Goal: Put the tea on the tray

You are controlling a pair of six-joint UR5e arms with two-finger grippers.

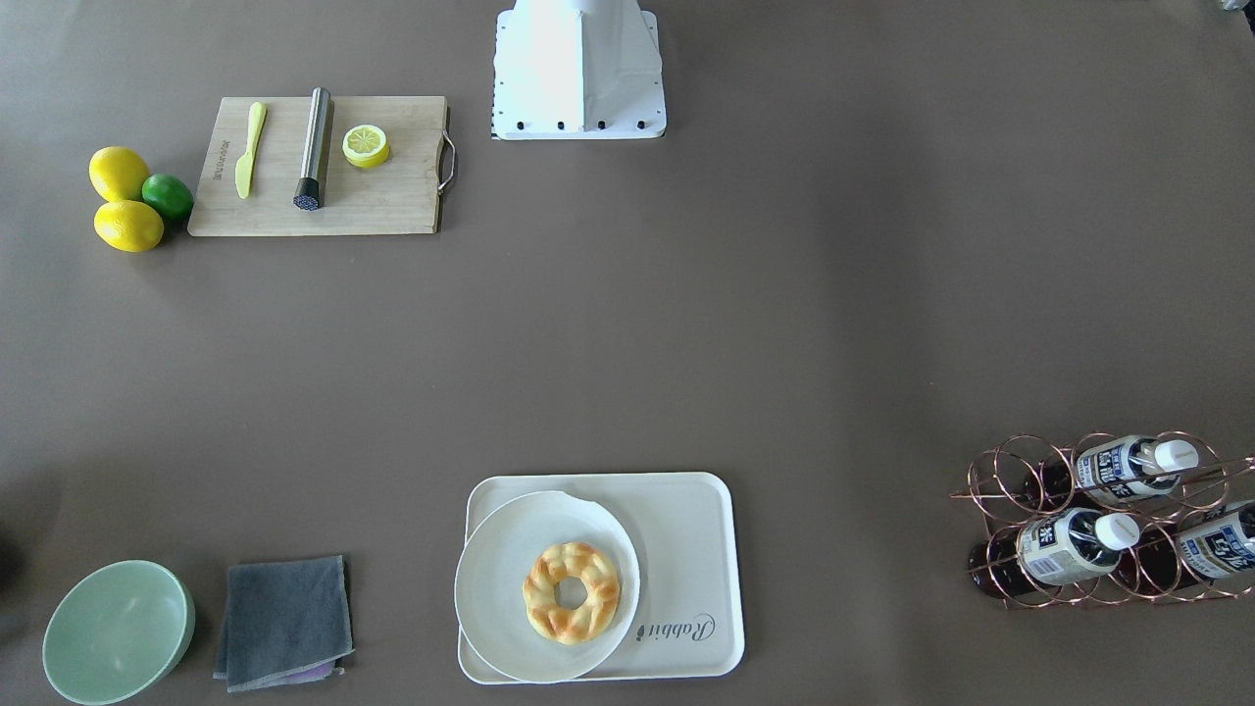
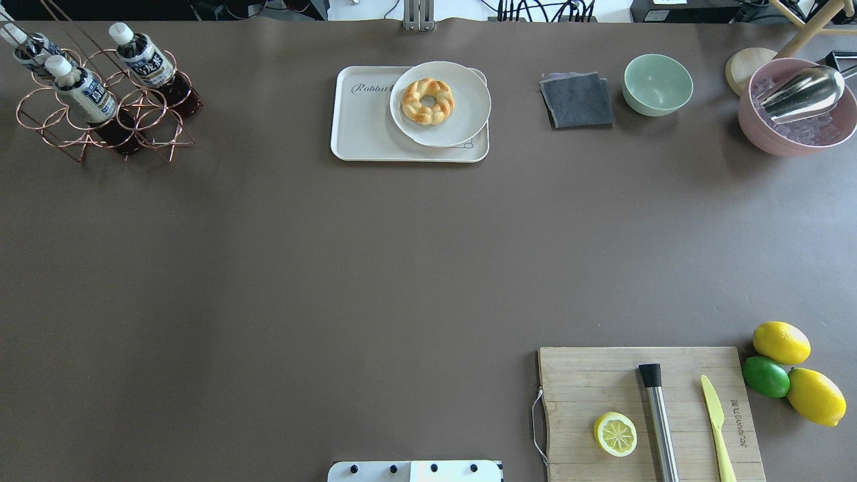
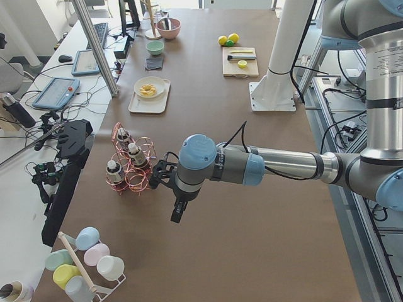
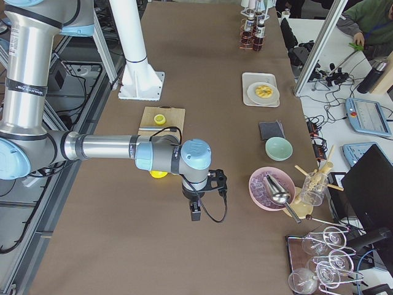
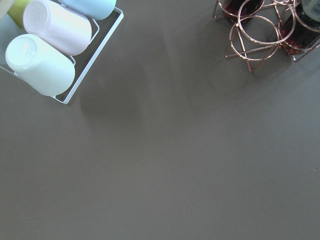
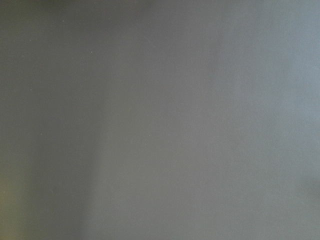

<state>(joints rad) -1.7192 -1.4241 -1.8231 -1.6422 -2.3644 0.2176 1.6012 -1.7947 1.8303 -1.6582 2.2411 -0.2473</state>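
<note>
Three tea bottles [image 2: 84, 90] [image 1: 1074, 542] with white caps and dark liquid lie in a copper wire rack [image 2: 134, 114] at the table's far left corner. The cream tray [image 2: 365, 127] [image 1: 686, 549] with "Rabbit" lettering sits at the far middle, and a round white plate [image 2: 462, 114] with a braided doughnut [image 2: 428, 100] covers its right part. My left gripper [image 3: 158, 177] hovers just beside the rack, seen only in the left side view. Far from both, my right gripper [image 4: 216, 182] hangs over bare table near a pink bowl. Whether either is open or shut, I cannot tell.
A wooden cutting board [image 2: 602, 375] near my right holds a lemon half, a steel cylinder and a yellow knife, with lemons and a lime [image 2: 766, 376] beside it. A grey cloth [image 2: 577, 100], green bowl [image 2: 657, 84] and pink ice bowl [image 2: 790, 130] stand far right. Pastel cups [image 5: 40, 65] are racked at the left end.
</note>
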